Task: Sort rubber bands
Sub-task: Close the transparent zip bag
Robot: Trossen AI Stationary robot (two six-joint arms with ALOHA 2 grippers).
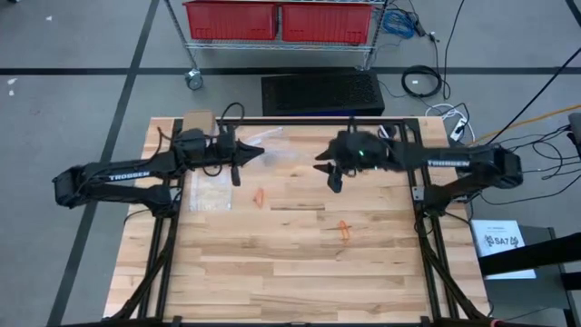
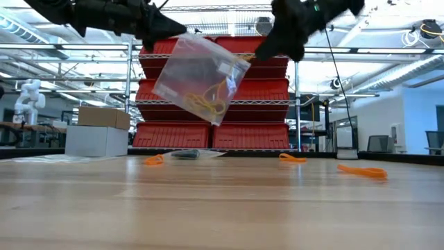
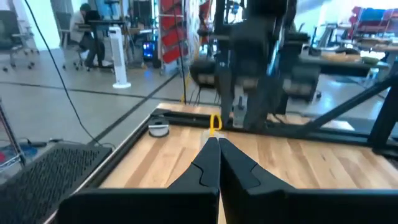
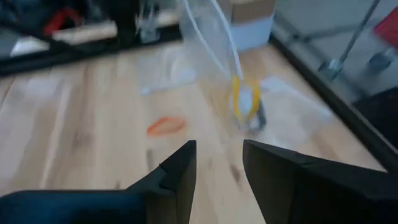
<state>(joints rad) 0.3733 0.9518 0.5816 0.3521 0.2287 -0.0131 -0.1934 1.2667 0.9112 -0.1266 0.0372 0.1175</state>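
A clear plastic bag (image 2: pixel 198 76) with yellow rubber bands (image 2: pixel 208 104) inside hangs tilted above the table, and my left gripper (image 2: pixel 170 29) is shut on it. The right wrist view shows the bag (image 4: pixel 214 43) ahead of my right gripper (image 4: pixel 219 158), which is open with nothing between its fingers. In the low view my right gripper (image 2: pixel 277 45) stands just beside the bag's other upper corner, apart from it. Orange rubber bands lie loose on the wood (image 1: pixel 260 196), (image 1: pixel 344 229), (image 2: pixel 361 171). My left gripper pinches the bag's upper corner (image 2: pixel 180 38) between its two shut fingers, which come level from the table's left. The bag hangs slanting below them, clear of the table, with the yellow bands gathered toward its lower end (image 3: pixel 214 122).
Two more clear bags lie flat on the table's far left part (image 1: pixel 211 193), (image 1: pixel 263 136). A small cardboard box (image 1: pixel 198 120) stands at the far left corner. Red bins (image 1: pixel 281 20) on a wire shelf and a black mat (image 1: pixel 322 93) lie beyond the far edge.
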